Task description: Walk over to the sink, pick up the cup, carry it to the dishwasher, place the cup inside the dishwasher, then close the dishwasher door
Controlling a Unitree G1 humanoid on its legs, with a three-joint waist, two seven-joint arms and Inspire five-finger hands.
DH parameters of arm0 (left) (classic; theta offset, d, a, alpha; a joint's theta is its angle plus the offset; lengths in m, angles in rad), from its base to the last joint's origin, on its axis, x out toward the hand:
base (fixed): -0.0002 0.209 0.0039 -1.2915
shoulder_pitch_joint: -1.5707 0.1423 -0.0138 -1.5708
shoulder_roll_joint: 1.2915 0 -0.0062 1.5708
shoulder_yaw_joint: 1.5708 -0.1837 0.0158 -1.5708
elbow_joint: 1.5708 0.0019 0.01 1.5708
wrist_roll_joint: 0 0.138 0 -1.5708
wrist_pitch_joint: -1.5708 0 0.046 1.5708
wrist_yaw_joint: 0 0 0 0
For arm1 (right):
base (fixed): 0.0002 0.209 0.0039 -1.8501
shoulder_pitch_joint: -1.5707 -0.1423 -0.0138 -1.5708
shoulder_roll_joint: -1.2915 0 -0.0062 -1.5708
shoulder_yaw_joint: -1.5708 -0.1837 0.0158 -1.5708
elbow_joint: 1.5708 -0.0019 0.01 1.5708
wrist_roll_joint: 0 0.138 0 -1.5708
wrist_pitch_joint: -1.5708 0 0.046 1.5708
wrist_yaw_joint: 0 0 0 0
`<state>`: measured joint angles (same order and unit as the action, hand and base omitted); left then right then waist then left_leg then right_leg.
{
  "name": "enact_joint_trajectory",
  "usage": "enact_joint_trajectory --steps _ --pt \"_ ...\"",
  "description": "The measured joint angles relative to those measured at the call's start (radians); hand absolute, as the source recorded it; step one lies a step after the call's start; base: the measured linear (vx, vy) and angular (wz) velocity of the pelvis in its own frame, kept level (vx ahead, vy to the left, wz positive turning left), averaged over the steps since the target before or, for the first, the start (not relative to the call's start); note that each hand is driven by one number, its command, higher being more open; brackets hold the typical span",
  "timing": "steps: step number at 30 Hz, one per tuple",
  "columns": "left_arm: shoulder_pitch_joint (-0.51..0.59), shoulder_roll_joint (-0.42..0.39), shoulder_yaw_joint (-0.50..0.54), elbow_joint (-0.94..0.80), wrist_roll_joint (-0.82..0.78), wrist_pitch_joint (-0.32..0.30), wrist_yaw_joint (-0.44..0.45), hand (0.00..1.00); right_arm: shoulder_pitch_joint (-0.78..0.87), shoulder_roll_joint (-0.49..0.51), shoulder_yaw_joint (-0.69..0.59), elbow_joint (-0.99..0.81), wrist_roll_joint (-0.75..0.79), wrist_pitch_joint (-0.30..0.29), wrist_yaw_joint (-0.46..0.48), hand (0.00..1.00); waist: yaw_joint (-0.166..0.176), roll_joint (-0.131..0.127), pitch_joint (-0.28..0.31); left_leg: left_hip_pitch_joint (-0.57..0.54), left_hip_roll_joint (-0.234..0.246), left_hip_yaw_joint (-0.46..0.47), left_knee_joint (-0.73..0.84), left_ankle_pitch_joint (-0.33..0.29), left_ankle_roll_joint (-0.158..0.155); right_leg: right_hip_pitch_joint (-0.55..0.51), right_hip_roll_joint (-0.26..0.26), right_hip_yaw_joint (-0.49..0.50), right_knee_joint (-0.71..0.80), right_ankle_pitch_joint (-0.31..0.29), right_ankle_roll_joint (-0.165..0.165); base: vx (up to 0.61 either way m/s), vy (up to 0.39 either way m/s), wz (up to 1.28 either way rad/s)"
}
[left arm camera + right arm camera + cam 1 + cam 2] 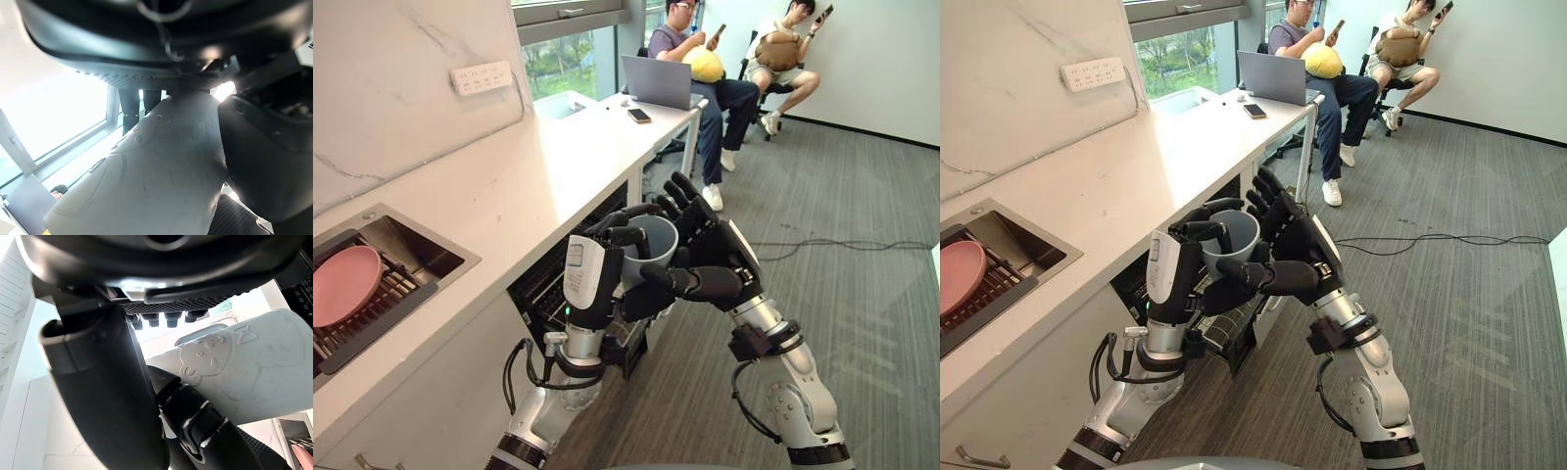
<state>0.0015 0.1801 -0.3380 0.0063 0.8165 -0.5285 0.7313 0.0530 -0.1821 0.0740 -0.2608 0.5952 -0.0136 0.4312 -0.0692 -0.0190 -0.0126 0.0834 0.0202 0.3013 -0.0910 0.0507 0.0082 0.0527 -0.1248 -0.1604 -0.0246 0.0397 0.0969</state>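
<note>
- Left-handed hold on the cup (651,243), in the air off the counter's (509,196) front edge, beside the dishwasher (543,289) rack
- Gripped by left hand (590,282), fingers curled over the rim
- Right hand (717,253) open, thumb across the front

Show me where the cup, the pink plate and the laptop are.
cup (656,242), left eye view, inner wall.
pink plate (340,286), left eye view, its middle.
laptop (656,80), left eye view, back of lid.
</note>
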Motion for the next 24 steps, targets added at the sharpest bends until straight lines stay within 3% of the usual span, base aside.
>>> enact_joint_trajectory --steps 6,9,11,24 --pt "-0.048 0.051 0.055 0.012 -0.001 0.032 0.084 0.0 -0.023 -0.054 0.007 0.009 -0.005 0.004 0.01 1.0 0.002 -0.001 0.005 -0.038 0.002 0.013 0.004 0.003 -0.002 -0.043 0.002 0.016 -0.004 0.017 -0.006 -0.01 0.001 -0.06" --pt "-0.247 0.11 0.096 0.122 -0.008 0.059 0.15 0.0 -0.199 -0.074 0.01 0.077 -0.01 -0.017 -0.032 1.0 0.001 -0.006 0.062 -0.096 0.002 0.028 0.003 0.025 -0.001 -0.105 0.003 0.032 -0.012 0.049 -0.011 -0.1 0.012 -0.12" --pt "-0.294 0.13 0.106 0.129 -0.044 0.071 0.157 0.0 -0.232 -0.074 0.01 0.078 -0.01 -0.026 -0.046 1.0 0.001 -0.005 0.082 -0.098 0.001 0.037 0.004 0.027 0.0 -0.109 0.004 0.04 -0.012 0.052 -0.013 -0.04 0.015 -0.11" --pt "-0.284 0.12 0.114 0.114 -0.047 0.06 0.157 0.0 -0.164 -0.076 0.0 0.059 -0.012 -0.026 -0.022 1.0 0.001 -0.002 0.09 -0.062 -0.001 0.009 -0.001 0.024 0.0 -0.066 0.004 0.02 -0.005 0.04 -0.013 0.01 0.001 0.03"
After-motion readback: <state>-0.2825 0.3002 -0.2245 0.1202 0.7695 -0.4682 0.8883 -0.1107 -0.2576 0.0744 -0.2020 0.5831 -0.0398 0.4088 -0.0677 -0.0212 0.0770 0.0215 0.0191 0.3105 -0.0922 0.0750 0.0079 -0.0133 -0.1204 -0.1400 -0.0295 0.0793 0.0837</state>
